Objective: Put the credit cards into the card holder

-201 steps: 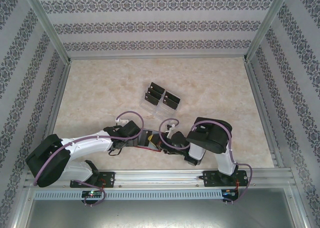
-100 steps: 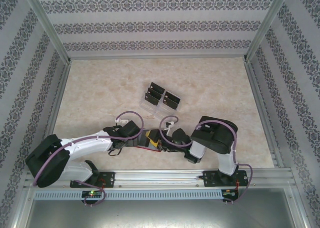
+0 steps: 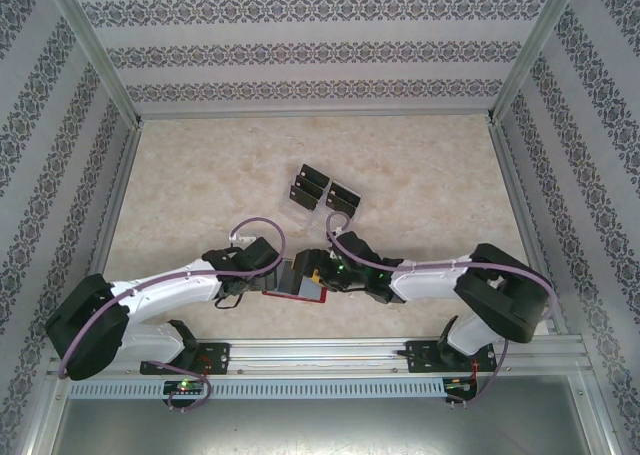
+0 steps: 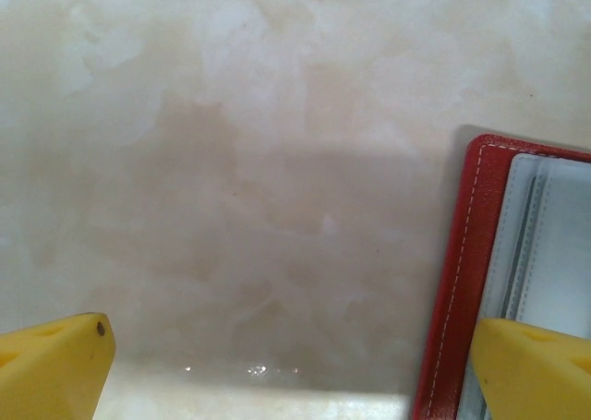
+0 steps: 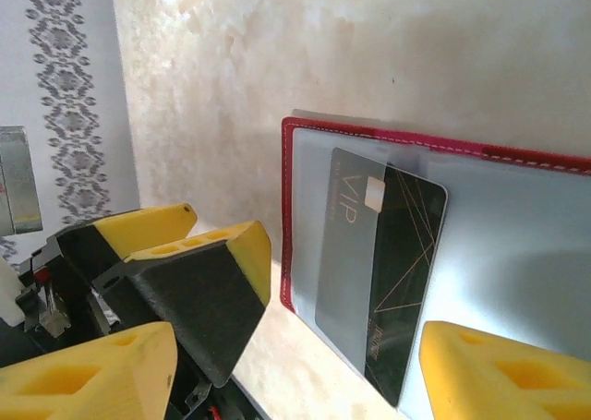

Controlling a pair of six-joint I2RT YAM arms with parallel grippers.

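Note:
The card holder (image 5: 305, 217) is a red wallet lying open on the table, its clear pockets up. It also shows at the near edge of the table (image 3: 297, 293) and at the right of the left wrist view (image 4: 459, 282). One black credit card (image 5: 397, 282) marked VIP sits partly inside a clear pocket, touched by neither gripper. My right gripper (image 5: 295, 374) is open, one fingertip on each side of the card. My left gripper (image 4: 291, 369) is wide open at the wallet's left edge, with one fingertip (image 4: 531, 369) over the wallet's inside. More black credit cards (image 3: 312, 180) stand in a tray.
A clear plastic tray (image 3: 322, 197) with compartments stands mid-table, beyond both grippers. The two grippers (image 3: 303, 273) are close together over the wallet. Metal frame rails (image 3: 120, 235) and patterned walls bound the table on the left, right and far sides.
My right gripper has gone from shut to open, and its arm has stretched out low toward the wallet, with the elbow swung right. The left arm has barely moved.

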